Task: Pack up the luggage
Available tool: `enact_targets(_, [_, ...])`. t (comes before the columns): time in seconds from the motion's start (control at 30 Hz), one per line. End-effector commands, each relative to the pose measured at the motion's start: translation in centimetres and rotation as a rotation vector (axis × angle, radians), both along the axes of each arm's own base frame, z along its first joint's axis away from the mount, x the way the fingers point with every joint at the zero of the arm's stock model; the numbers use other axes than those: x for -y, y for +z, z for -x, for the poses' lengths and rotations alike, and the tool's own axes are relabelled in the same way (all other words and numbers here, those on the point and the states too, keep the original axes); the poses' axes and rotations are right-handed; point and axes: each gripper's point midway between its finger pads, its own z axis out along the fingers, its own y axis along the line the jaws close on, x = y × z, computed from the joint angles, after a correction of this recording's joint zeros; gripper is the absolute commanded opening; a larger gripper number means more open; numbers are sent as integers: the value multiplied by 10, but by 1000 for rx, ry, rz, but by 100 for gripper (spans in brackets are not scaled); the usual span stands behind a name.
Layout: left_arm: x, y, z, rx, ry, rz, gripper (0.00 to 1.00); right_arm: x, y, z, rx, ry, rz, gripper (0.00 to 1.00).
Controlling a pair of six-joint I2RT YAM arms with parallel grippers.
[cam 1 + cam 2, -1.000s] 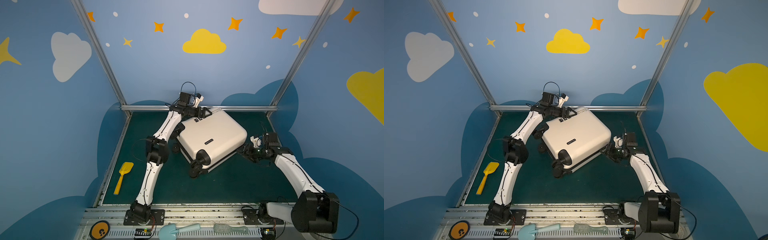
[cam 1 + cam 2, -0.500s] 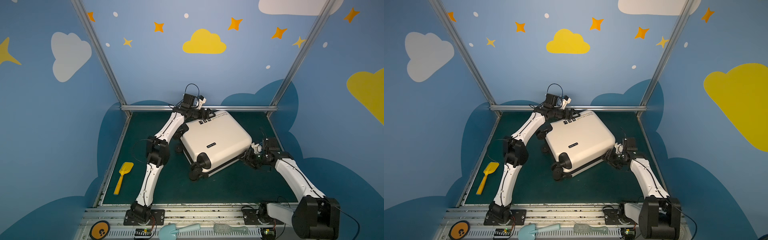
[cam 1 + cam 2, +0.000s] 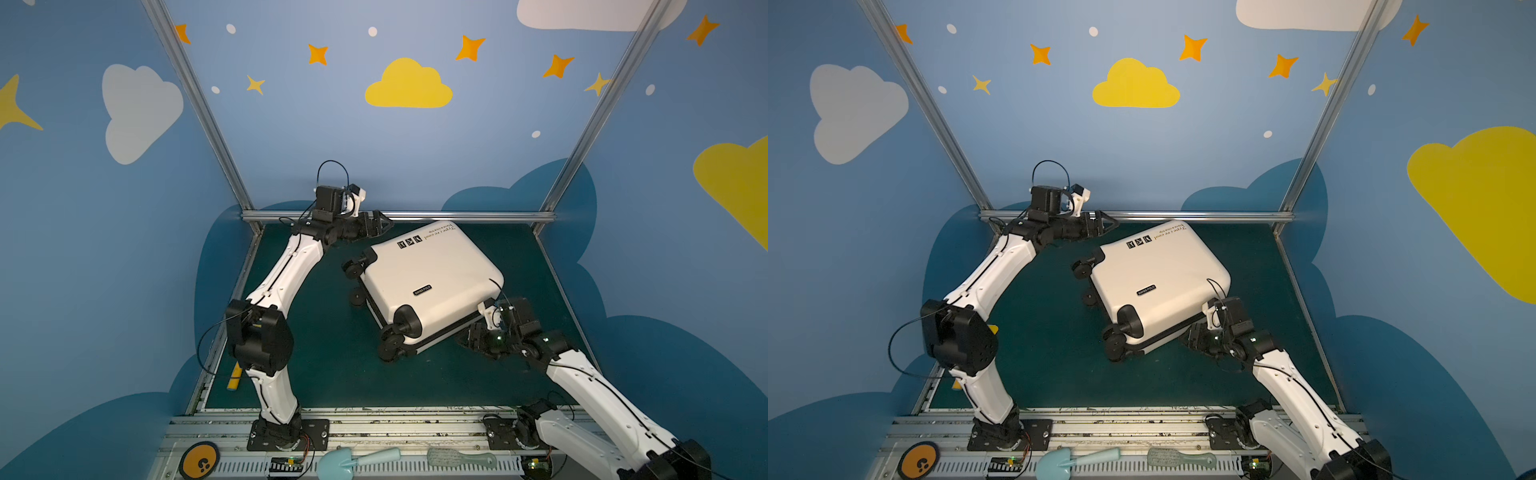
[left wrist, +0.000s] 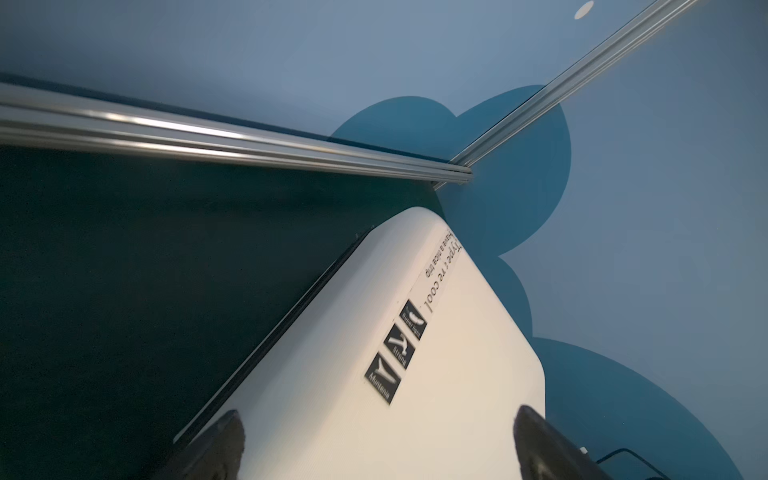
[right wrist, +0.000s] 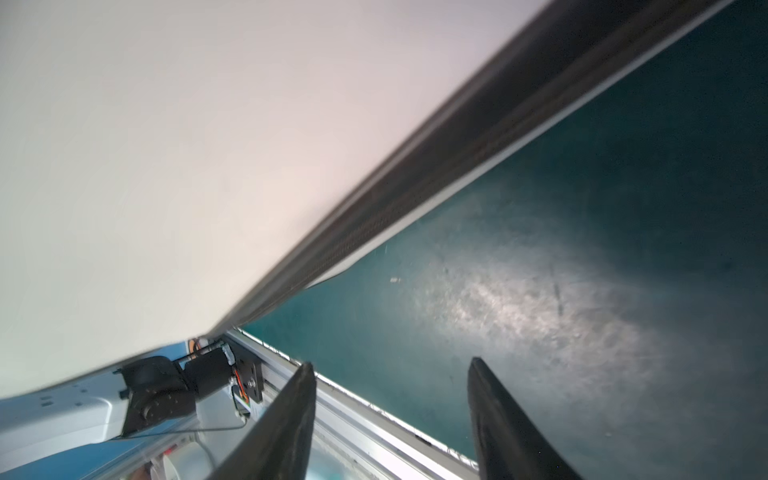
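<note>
Luggage (image 3: 430,282) ungripped: L end effector (image 3: 384,223) wide open, R end effector (image 5: 390,368) part-open.

yellow shovel (image 3: 233,380) mostly behind left arm (image 3: 257,332); luggage (image 5: 166,145) sharp

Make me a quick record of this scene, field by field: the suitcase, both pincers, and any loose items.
luggage: white hard-shell suitcase, closed, broad side up on the green mat
left pincer: open, near the sticker corner, holding nothing
right pincer: open, beside the near edge, nothing between the jaws
loose items: yellow shovel at the mat's left edge; blue shovel, brush and orange disc in front
</note>
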Motion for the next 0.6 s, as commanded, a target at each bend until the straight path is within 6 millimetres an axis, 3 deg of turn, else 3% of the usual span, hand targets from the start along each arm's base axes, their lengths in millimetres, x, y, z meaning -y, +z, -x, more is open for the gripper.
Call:
enact_targets(0.0, [-22, 2, 10, 5, 79, 47, 100, -9, 1, -7, 47, -53, 18, 57])
enact_targets(0.2, [-60, -2, 48, -6, 162, 79, 100, -45, -1, -8, 78, -7, 75, 56])
enact_targets(0.23, [-67, -3, 54, -3, 179, 73, 100, -55, 7, -12, 101, 3, 73, 56])
enact_targets(0.57, [-104, -9, 110, 8, 261, 28, 100, -152, 7, -35, 137, 139, 120, 55])
